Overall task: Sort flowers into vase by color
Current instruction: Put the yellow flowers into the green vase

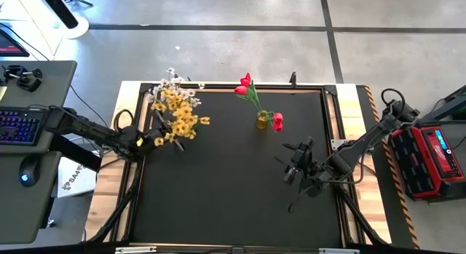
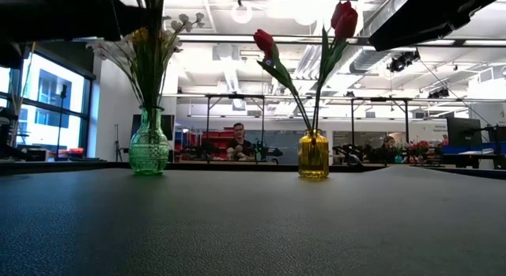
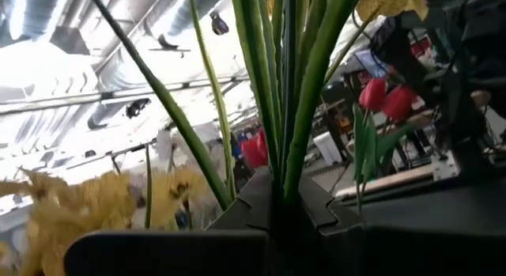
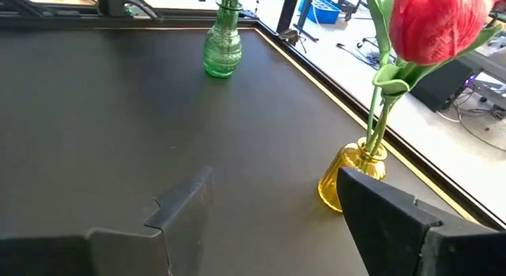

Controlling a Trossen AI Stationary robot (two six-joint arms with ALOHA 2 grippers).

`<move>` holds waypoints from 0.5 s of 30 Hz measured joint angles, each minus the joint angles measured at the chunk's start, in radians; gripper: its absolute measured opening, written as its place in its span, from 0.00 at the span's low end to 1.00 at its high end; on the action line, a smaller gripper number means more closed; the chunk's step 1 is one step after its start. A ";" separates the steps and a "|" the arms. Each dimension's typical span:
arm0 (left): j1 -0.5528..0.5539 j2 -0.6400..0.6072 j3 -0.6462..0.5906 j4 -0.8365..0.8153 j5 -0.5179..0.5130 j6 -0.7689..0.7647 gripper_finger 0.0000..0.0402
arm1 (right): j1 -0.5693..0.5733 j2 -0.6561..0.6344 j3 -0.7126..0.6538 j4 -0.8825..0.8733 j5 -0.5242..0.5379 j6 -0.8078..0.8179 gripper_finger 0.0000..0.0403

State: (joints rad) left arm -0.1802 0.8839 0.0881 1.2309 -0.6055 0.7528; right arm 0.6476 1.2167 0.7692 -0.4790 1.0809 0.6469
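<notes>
A green glass vase (image 2: 149, 151) stands at the table's far left and holds a bunch of yellow and white flowers (image 1: 178, 112). My left gripper (image 1: 148, 141) is shut on the bunch's green stems above the vase. The yellow blooms (image 3: 71, 217) show close in the left wrist view. A yellow vase (image 1: 262, 121) at the far middle holds red tulips (image 1: 245, 85). My right gripper (image 1: 293, 167) hovers open over the mat, to the right of and nearer than the yellow vase (image 4: 348, 177). My left gripper pinches several green stems (image 3: 278, 161) of the yellow and white bunch between its two fingers (image 3: 324, 209). It comes about level from the table's left, across the stems. The stems stand roughly upright, and their lower ends (image 2: 150, 110) sit in the green vase.
The black mat (image 1: 218, 196) is bare across its near half. A wooden border (image 1: 349, 101) frames the mat. A red and black case (image 1: 429, 156) sits off the table's right edge, and a keyboard and mouse (image 1: 18, 127) off the left. People sit in the room beyond (image 2: 237, 141).
</notes>
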 joint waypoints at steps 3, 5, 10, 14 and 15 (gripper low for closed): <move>0.012 0.004 -0.004 -0.010 0.000 -0.010 0.00 | 0.000 0.000 0.000 0.000 0.000 0.000 0.63; 0.012 0.005 -0.004 -0.011 -0.002 -0.004 0.00 | 0.000 0.000 0.000 0.002 0.000 0.000 0.63; 0.012 0.005 -0.004 -0.015 -0.079 -0.015 0.00 | 0.000 0.000 0.000 0.006 0.000 0.000 0.63; 0.012 0.005 -0.004 -0.036 -0.091 -0.036 0.00 | 0.000 0.000 0.000 0.006 0.000 -0.001 0.63; 0.015 0.005 -0.004 -0.036 -0.102 -0.050 0.00 | 0.000 0.000 0.000 0.007 0.000 -0.001 0.63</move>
State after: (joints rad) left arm -0.1655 0.8890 0.0841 1.1950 -0.7078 0.7030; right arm 0.6476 1.2163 0.7692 -0.4725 1.0809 0.6463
